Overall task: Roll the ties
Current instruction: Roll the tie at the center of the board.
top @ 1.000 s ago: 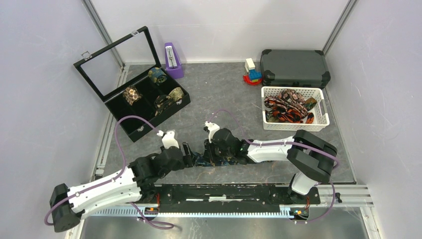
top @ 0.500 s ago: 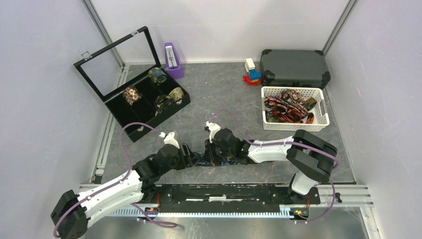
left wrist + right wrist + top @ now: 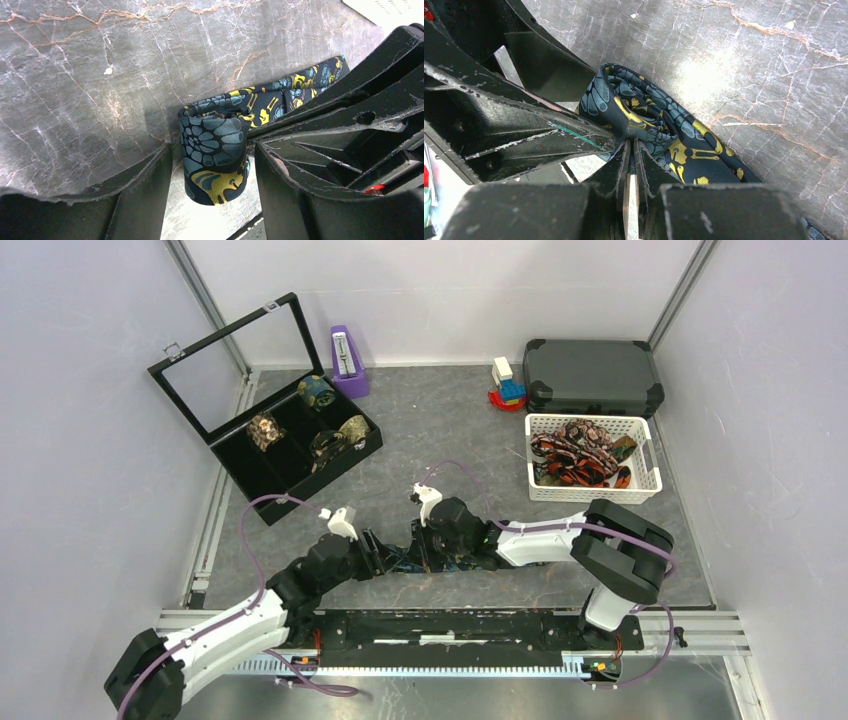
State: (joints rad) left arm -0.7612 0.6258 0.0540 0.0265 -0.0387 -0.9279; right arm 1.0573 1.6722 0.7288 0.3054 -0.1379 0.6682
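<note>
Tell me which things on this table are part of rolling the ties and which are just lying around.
Part of the job: navy flowered tie, partly rolled, pinched by the right gripper, left gripper open around its roll; loose ties in the white basket; rolled ties in the black display box.
Lying about: purple metronome; toy blocks; dark hard case.

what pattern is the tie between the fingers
Dark navy tie with blue flowers and yellow figures, clearest in the left wrist view.
</note>
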